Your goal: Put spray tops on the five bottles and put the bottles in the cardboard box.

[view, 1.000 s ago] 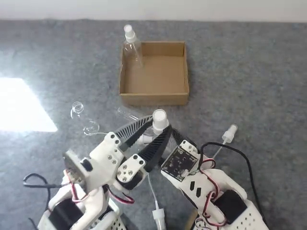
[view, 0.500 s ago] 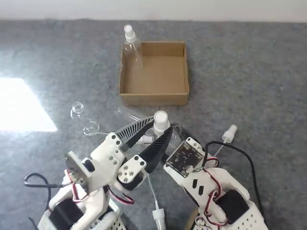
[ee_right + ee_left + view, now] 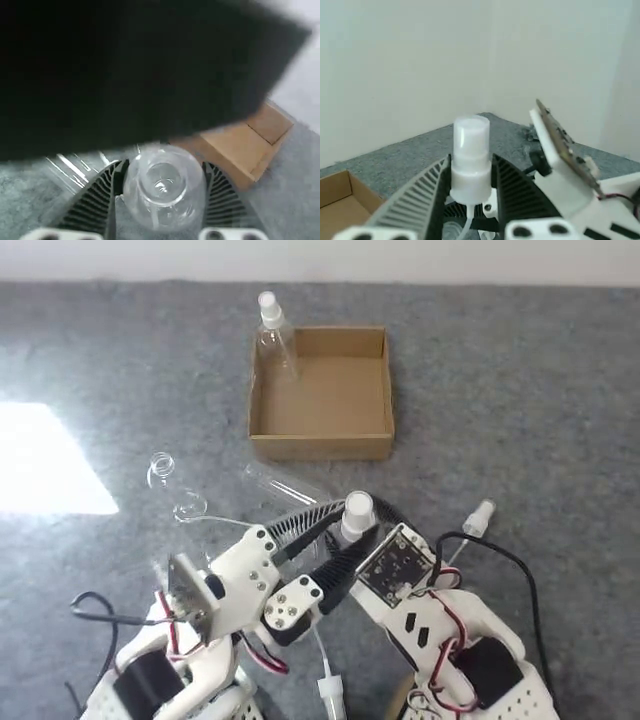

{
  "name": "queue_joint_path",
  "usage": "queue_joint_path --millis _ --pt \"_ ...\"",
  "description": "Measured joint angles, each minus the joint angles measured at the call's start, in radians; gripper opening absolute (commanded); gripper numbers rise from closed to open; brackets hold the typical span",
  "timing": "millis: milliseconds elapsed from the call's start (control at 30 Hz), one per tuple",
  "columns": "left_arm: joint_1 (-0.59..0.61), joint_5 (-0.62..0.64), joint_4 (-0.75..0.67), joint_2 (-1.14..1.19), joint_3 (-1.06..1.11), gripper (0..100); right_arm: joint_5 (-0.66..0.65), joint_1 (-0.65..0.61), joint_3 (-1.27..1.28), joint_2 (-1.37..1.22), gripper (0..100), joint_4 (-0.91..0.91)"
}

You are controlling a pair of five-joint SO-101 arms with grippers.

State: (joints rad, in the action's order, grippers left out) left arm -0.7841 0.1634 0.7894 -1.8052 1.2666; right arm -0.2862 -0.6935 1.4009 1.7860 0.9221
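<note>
Seemingly gripped, the spray top [image 3: 470, 150] sits between left fingers [image 3: 415, 200].

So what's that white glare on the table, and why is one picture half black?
High view: the glare is light pooling on the grey table. Right wrist view: the black is something dark close to the lens, beside the held bottle; what it is can't be told. Left wrist view: the spray top is evenly lit.

Five bottles [image 3: 285, 483], five spray tops [image 3: 479, 518], one cardboard box [image 3: 320, 445]
</note>
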Motion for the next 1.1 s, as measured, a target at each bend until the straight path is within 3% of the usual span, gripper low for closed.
queue_joint_path --millis 467,667,900,1100 --pt "-0.026 -0.08 -0.023 0.0 0.089 1 0.0 0.035 -0.051 0.0 8.4 0.015" --pt "-0.026 -0.169 -0.06 0.0 0.146 2 0.0 0.035 -0.089 0.0 8.4 0.058" --pt "-0.026 -0.192 -0.052 0.0 0.149 19 0.0 0.035 -0.089 0.0 8.4 0.06" --pt "-0.021 -0.186 0.032 -0.002 0.097 24 0.0 0.035 -0.089 0.02 8.4 0.064"
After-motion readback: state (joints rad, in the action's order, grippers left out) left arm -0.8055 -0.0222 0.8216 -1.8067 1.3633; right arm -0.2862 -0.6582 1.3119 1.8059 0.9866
